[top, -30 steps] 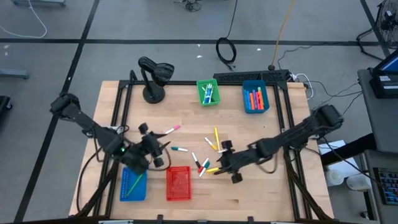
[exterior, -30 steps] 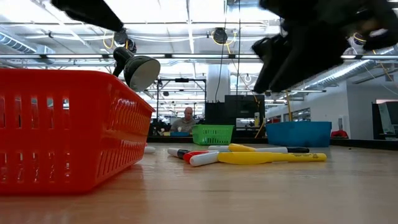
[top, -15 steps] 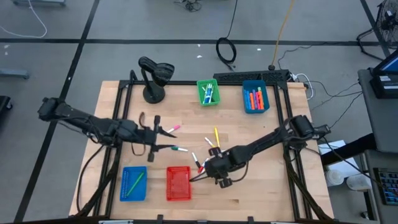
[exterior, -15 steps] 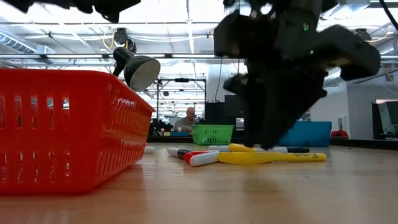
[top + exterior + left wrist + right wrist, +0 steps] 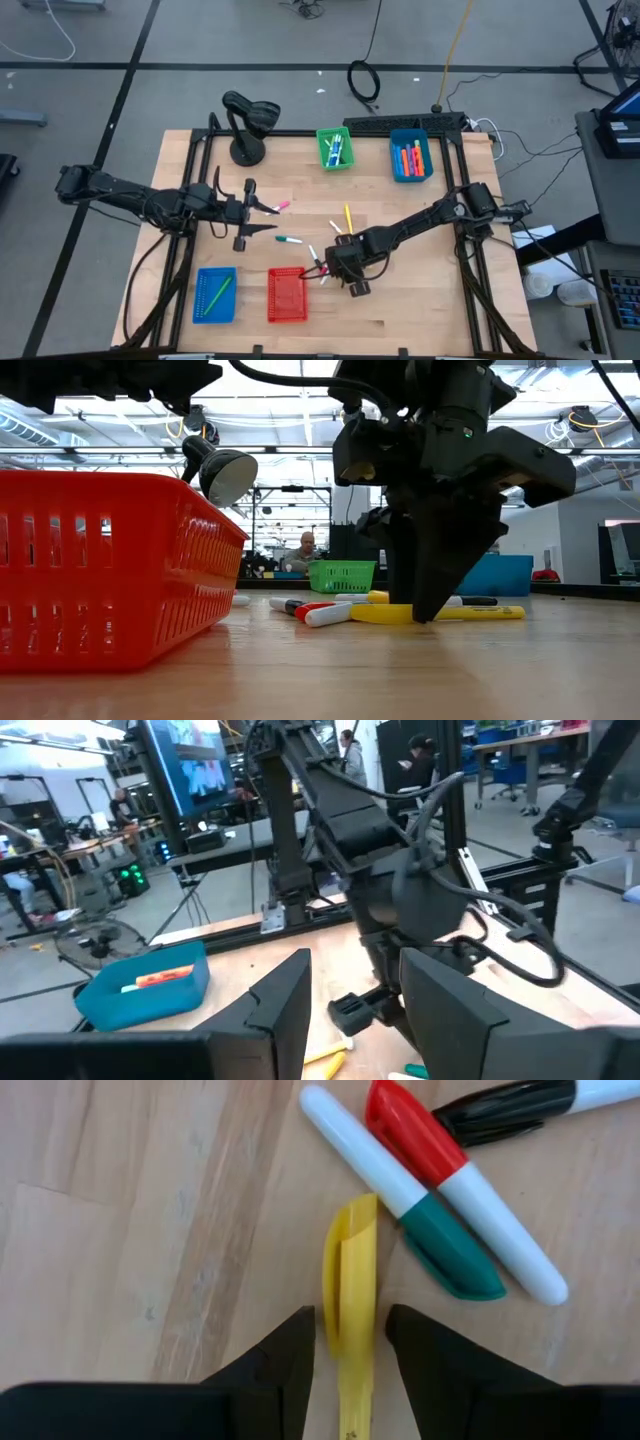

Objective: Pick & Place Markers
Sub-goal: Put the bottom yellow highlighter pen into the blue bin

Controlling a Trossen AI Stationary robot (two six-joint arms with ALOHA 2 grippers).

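The right tool (image 5: 347, 1355) stands straight down over the yellow marker (image 5: 352, 1320), fingers apart and straddling its body, probably about to clamp; that marker lies flat among loose markers (image 5: 330, 250) near the counter's (image 5: 420, 310) middle. The left tool (image 5: 250, 212), fingers apart and holding nothing, hovers toward the left edge. Far-edge green basket (image 5: 333, 148) and blue basket (image 5: 410, 156) hold markers; the near blue basket (image 5: 214, 294) holds a green one; the red basket (image 5: 286, 295) looks empty.

Yellow marker (image 5: 349, 1280), red-capped marker (image 5: 412, 1126), seemingly teal-capped marker (image 5: 447, 1250), red basket (image 5: 105, 565).
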